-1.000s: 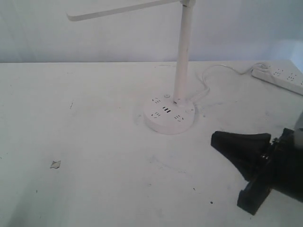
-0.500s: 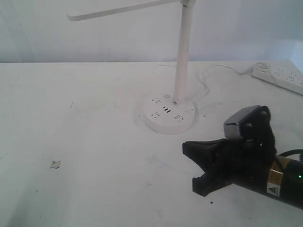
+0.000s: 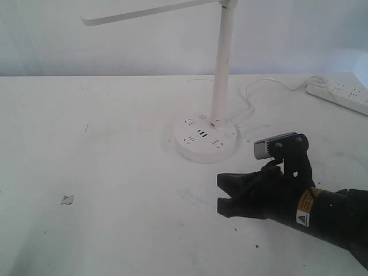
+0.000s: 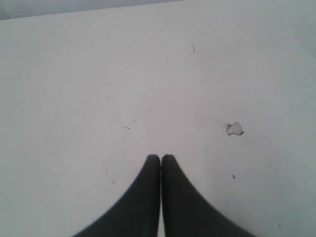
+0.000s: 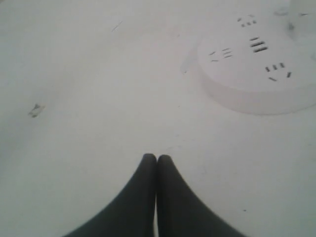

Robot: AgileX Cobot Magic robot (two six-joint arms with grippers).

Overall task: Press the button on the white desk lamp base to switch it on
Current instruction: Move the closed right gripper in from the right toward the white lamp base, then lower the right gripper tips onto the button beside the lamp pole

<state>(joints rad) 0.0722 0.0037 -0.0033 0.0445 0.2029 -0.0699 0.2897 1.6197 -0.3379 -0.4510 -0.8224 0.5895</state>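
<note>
The white desk lamp (image 3: 222, 63) stands at the middle back of the table, its flat head bar (image 3: 144, 12) reaching left. Its round white base (image 3: 205, 138) carries socket slots and three dark USB ports. My right gripper (image 3: 221, 194) hovers just in front of the base and slightly right of it, apart from it, fingers pointing left. In the right wrist view this gripper (image 5: 157, 157) is shut and empty, with the base (image 5: 256, 74) ahead and off to one side. My left gripper (image 4: 161, 157) is shut on nothing over bare table and is outside the exterior view.
A long white power strip (image 3: 339, 95) lies at the back right, and a thin white cable (image 3: 259, 85) loops from it toward the lamp. A small paper scrap (image 3: 67, 199) lies on the white table at the left, the same scrap (image 4: 235, 129) showing near my left gripper.
My right arm has swung in from the right edge, moving left and closer to the lamp base, and the wrist has turned. The lamp has not moved.
</note>
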